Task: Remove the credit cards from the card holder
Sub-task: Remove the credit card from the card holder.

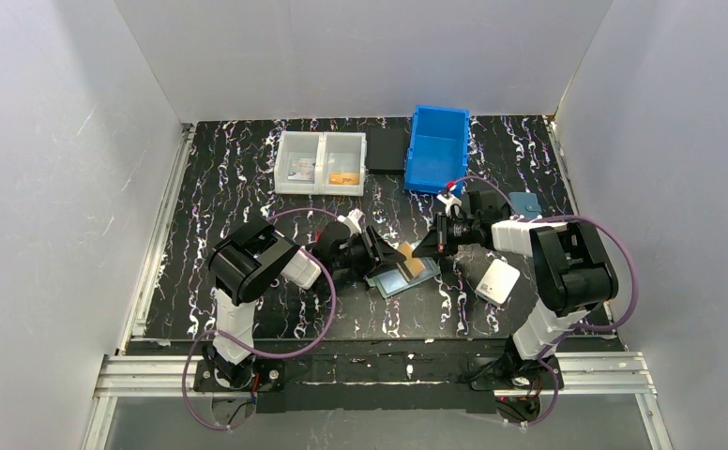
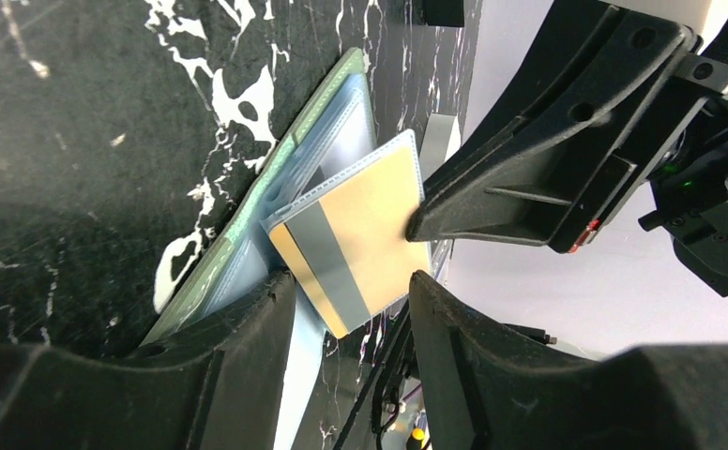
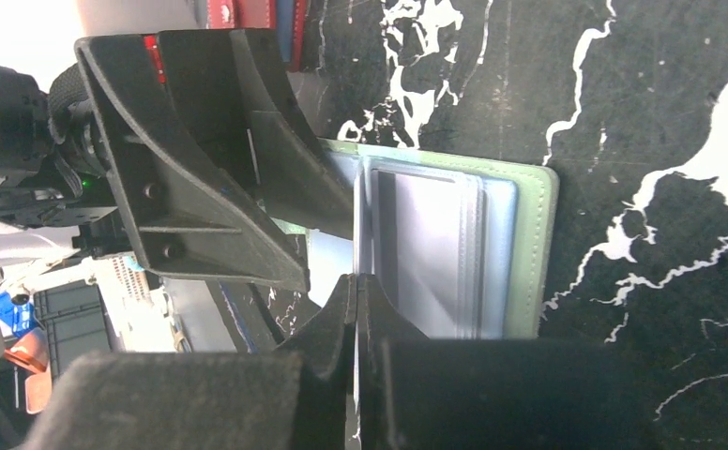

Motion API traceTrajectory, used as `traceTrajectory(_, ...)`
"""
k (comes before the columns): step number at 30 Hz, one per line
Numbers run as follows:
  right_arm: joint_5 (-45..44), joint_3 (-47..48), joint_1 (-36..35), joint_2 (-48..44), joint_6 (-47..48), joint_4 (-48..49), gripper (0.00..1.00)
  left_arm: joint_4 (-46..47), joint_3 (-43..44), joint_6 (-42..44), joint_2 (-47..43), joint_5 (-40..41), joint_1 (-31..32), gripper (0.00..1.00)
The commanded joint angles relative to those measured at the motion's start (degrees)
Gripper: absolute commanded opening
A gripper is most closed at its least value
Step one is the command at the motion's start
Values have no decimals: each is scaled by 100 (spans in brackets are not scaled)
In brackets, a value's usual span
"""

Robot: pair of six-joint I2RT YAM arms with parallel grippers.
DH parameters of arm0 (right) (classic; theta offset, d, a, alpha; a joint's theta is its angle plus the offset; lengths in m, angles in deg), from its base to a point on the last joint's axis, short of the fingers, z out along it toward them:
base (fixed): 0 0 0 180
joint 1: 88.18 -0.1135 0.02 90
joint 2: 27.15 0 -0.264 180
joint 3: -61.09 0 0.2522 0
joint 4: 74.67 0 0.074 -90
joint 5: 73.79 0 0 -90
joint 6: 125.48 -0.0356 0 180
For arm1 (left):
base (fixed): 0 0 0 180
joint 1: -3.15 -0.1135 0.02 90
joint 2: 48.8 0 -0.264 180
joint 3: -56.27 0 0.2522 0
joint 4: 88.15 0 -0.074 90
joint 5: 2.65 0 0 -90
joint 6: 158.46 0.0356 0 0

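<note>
So the right fingers [image 3: 337, 323] are pressed together, but only the left wrist view shows what they're pinching: the edge of the orange card [image 2: 365, 234], tilted up off the clear pockets. The left fingers [image 2: 248, 337] sit apart, with that card's lower corner showing between them. The green card holder [image 3: 529, 234] lies open on the bench [image 2: 79, 141].
</note>
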Motion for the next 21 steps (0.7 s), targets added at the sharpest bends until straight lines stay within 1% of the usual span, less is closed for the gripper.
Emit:
traceTrajectory(1, -268, -15, 29, 190, 44, 14, 1, 93, -126, -127, 60, 269, -19, 45)
traceTrajectory(7, -609, 58, 29, 407, 282, -315, 1, 277, -222, -419, 65, 542, -20, 41)
traceTrajectory(12, -493, 124, -24, 592, 342, -404, 1, 516, -207, -549, 75, 687, -20, 36)
traceTrajectory(17, -457, 159, -117, 632, 393, -412, 1, 799, -214, -574, 47, 751, -26, 35)
traceTrajectory(21, -348, 169, -129, 658, 373, -412, 1, 1138, -286, -588, 26, 803, -22, 30)
